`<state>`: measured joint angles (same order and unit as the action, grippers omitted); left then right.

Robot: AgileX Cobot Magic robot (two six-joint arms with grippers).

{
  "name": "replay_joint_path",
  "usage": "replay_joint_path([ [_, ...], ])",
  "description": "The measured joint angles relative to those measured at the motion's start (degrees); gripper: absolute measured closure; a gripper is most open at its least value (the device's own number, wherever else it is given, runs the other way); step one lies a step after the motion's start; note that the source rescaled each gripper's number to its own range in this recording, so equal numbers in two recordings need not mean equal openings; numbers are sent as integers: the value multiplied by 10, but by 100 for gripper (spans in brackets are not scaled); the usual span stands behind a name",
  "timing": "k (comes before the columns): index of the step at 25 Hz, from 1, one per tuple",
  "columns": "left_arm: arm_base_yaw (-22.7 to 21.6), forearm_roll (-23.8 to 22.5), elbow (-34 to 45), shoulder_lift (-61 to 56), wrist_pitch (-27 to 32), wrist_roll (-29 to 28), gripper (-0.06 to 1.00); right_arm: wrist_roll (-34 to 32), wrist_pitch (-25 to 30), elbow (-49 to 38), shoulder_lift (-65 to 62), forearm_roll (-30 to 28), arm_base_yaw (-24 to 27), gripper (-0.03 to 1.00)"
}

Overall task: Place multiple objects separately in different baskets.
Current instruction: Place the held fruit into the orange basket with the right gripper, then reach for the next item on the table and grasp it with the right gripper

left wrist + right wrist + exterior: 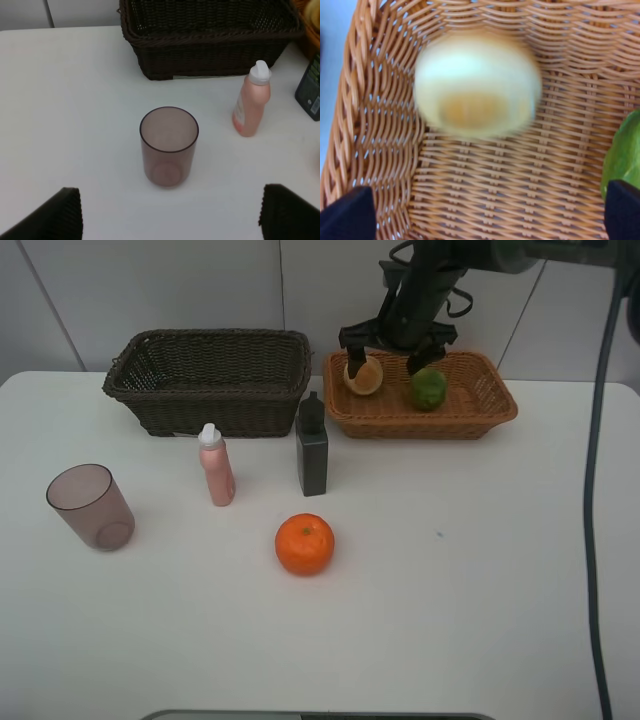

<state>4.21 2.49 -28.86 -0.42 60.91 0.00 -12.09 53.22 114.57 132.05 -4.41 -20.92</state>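
**Right gripper** [383, 362]: poised over the shallow, light orange-tan woven wicker basket [440, 428], jaws spread wide. In the right wrist view both fingertips stand far out to either side and nothing is held between them.

**Red-yellow peach-like fruit** [477, 87]: lies inside the tan basket, at the end nearest the deep dark brown wicker basket [215, 405], directly under the spread jaws. Its outline is blurred in the wrist view, showing a pale cream-yellow skin with a deeper orange patch. Whether it touches the weave cannot be told.

Judged handling: light, round and smooth, and probably firm, so it is likely to roll on the ribbed floor. It is best taken across its widest girth from above, with moderate squeeze.

**Round green fruit** [429, 389]: also inside the tan basket, near its middle and apart from the peach.

**Outside the tan basket**, on the white table [480, 570]:
- The dark green rectangular bottle [312, 452] stands just in front of the corner nearest the dark basket.
- The pink bottle with a white cap [215, 468] stands farther off.
- The orange [305, 543] lies well in front.
- The translucent mauve cup [90, 506] stands upright and farthest away.

**Left gripper** [170, 215]: jaws parted, facing the cup, holding nothing.
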Motion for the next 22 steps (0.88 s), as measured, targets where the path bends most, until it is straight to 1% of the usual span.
replay_joint_path([
  [3,0,0,0,0,0,0,3,6,15,0,-8,0,0,2],
  [7,0,0,0,0,0,0,3,7,49,-2,-33,-1,0,2],
  [10,0,0,0,0,0,0,3,8,61,-34,-70,-4,-4,2],
  [16,0,0,0,0,0,0,3,8,37,-197,-177,-7,-24,2],
  [19,0,0,0,0,0,0,3,8,27,-277,-238,-7,-47,2],
  [22,0,0,0,0,0,0,3,-7,29,-339,-288,-7,-77,2],
])
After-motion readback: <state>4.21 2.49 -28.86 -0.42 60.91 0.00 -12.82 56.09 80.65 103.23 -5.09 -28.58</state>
